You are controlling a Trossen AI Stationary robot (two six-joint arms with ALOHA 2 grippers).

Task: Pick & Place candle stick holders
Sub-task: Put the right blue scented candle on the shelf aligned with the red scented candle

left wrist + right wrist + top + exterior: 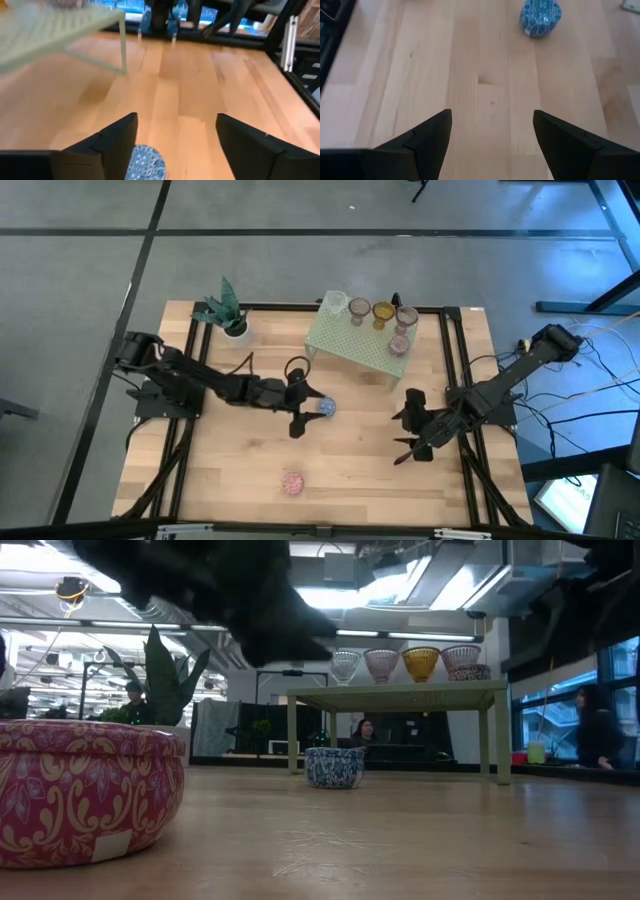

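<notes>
A blue patterned candle stick holder (325,408) stands on its base on the wooden table, in front of the green rack (360,340). My left gripper (308,408) is open at it. In the left wrist view the holder (145,162) shows low between the fingers, close to one of them. Several holders stand along the rack's far edge, among them a clear one (334,302) and an amber one (383,312). A pink patterned holder (292,483) sits near the table's front edge. My right gripper (402,436) hovers open over bare wood at the right, with nothing between its fingers.
A small white pot with a green plant (228,312) stands at the far left. Black frame rails (455,360) run along the table's sides. Bare wood lies between the two grippers. People (590,730) show in the room beyond the table.
</notes>
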